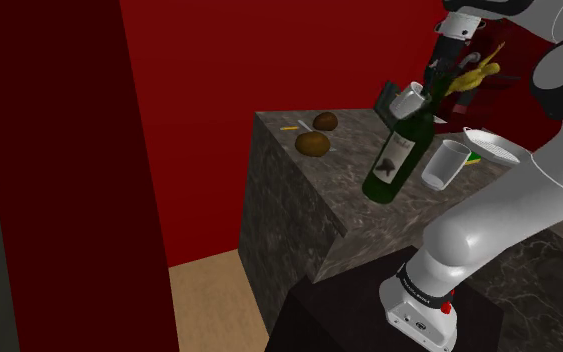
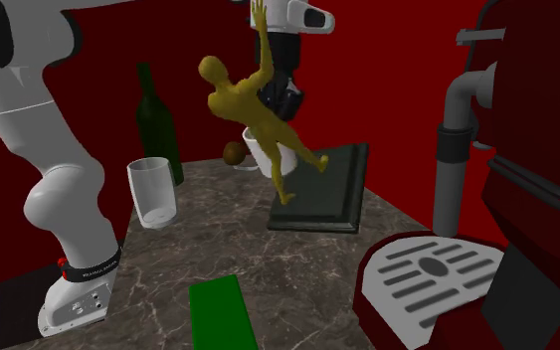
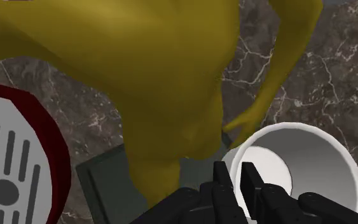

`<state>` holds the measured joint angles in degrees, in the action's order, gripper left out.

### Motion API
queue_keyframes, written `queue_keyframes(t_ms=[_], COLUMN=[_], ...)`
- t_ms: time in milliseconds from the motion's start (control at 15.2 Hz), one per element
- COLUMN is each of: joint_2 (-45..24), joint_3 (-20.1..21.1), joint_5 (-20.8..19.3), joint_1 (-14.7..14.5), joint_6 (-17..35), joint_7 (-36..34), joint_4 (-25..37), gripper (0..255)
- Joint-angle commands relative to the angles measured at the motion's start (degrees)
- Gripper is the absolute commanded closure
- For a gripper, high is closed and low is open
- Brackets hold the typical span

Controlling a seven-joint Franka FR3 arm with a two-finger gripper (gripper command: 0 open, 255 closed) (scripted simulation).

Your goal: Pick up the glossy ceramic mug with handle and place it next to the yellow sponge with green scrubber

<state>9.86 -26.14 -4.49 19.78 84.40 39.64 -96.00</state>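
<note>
Now the gripper (image 3: 236, 183) has its two black fingers (image 3: 222, 186) clamped on the rim of the white mug (image 3: 298, 159), one inside the wall and one outside. The mug hangs from them with its opening turned towards the hand. Just past the outer finger leans a tipping yellow figurine (image 3: 158, 76), very close to the mug's rim; whether they touch I cannot tell. Beneath the figurine, its dark base is tilted up off the marble counter (image 3: 336, 83). The green-topped sponge (image 2: 223, 313) lies flat on the counter, well apart from the fingers and the mug.
</note>
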Motion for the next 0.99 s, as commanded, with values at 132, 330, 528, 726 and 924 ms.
queue_keyframes(t_ms=[132,330,528,726,924], joint_2=[3.4,6.0,8.0,9.6,10.7], joint_3=[-2.0,-3.6,-5.4,-7.4,-9.7], joint_5=[-2.4,-4.2,-6.1,-7.8,-9.4], joint_1=[1.9,3.3,4.8,6.1,7.4], joint_6=[-3.6,-4.5,-5.4,-6.4,-7.3], joint_7=[3.8,6.8,10.1,13.6,17.4], joint_4=[-1.9,-3.1,-3.6,-3.6,-3.0], gripper=[255,255,255,255,255])
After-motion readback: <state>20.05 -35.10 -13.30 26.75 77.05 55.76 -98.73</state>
